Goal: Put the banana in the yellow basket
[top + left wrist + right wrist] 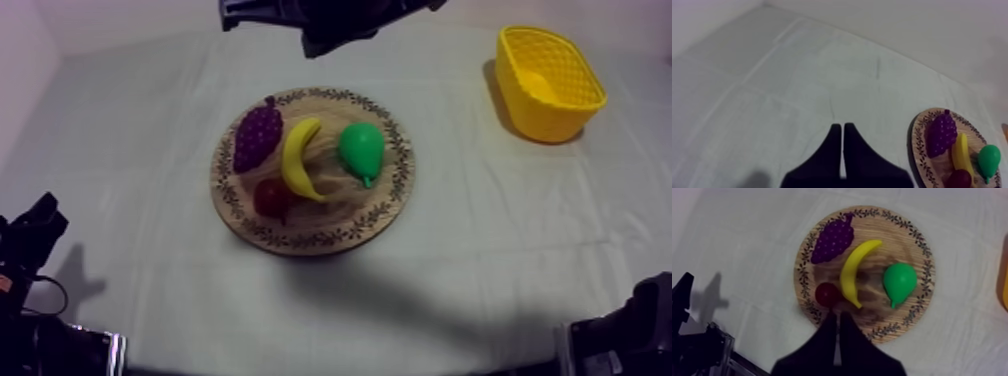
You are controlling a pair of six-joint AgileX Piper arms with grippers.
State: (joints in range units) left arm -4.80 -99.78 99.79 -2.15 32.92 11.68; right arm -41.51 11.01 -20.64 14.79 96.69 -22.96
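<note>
banana (pixel 300 160): untouched on wooden board (pixel 300 240)
yellow basket (pixel 590 85): empty, well apart from board
our right gripper (pixel 838 320): clenched on nothing, over board
left for us: grasp, carry, drop

Dim, flat overhead light with a purple cast and darker corners, all shadows soft-edged: faint smudges on the board (pixel 899 243) just ahead of the right hand (pixel 836 319), a darker patch on the surface (pixel 470 230) beside the yellow basket (pixel 545 118).
</note>
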